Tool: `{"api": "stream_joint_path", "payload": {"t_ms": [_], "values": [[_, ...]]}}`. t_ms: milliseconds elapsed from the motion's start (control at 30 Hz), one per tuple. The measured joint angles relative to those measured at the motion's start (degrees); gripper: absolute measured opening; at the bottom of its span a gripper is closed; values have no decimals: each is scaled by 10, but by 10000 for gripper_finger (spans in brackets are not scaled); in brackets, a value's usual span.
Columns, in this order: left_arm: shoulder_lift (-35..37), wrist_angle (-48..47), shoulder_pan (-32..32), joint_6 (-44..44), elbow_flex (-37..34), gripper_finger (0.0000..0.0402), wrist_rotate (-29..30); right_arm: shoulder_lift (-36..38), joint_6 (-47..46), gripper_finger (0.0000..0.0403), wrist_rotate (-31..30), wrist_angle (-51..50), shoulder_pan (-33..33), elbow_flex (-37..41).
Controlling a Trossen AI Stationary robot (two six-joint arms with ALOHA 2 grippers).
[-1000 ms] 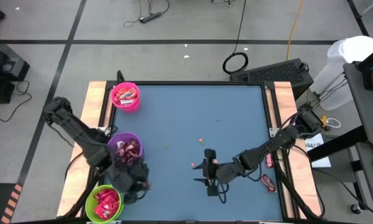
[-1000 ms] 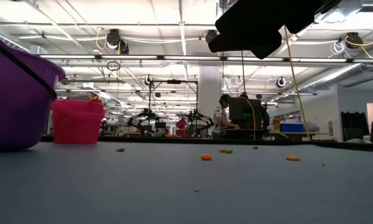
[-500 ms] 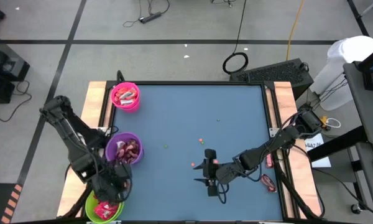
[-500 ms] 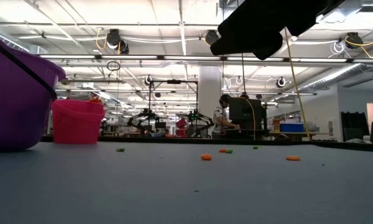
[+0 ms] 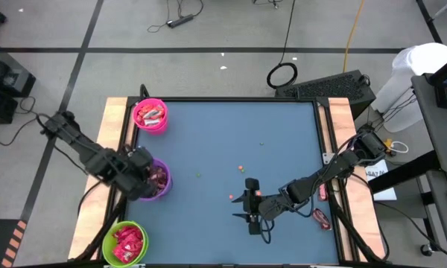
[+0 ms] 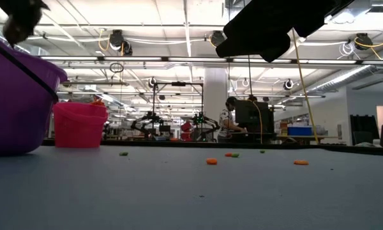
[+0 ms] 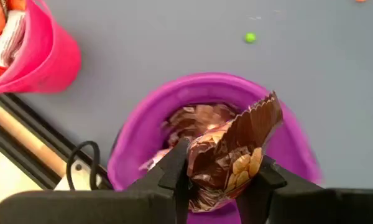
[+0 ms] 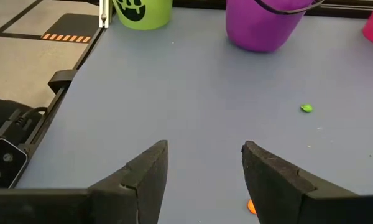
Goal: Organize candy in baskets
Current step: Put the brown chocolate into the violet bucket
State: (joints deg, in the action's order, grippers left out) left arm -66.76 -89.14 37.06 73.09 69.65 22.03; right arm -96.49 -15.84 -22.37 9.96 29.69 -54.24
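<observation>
Smooth blue tabletop (image 5: 231, 141); left pincer (image 7: 219, 177) pinches crinkled brown candy (image 7: 233, 149) over round purple basket (image 7: 137, 134).

Grey tiled floor (image 5: 208, 30) with cables (image 5: 180, 20); bright ceiling lights (image 6: 186, 32).

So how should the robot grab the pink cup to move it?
Pinch the pink cup by its rim, coming straight down from above. It stands upright and open-topped, and candy fills the middle, so one finger goes inside the wall and one outside.
</observation>
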Motion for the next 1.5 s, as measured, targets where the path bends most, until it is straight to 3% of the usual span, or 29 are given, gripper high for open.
{"api": "stream_joint_path", "payload": {"t_ms": [400,700,867,1000,1200,1333,1500], "values": [[3,44,-107,-94,-108,106,-70,0,0,194,0,-1,0,0],[4,41,-139,-124,-109,205,-118,0,-10,194,2,-2,0,0],[4,64,-128,-139,-73,237,-56,1,-8,194,2,-13,3,0],[5,180,-103,-202,-68,240,18,23,-50,194,5,-80,19,0],[-12,463,-75,-378,-89,240,64,82,-186,194,37,-242,57,0],[-39,642,-61,-503,-115,240,65,124,-319,194,89,-379,80,0],[-97,793,-58,-596,-149,240,64,152,-523,194,184,-556,119,0]]}}
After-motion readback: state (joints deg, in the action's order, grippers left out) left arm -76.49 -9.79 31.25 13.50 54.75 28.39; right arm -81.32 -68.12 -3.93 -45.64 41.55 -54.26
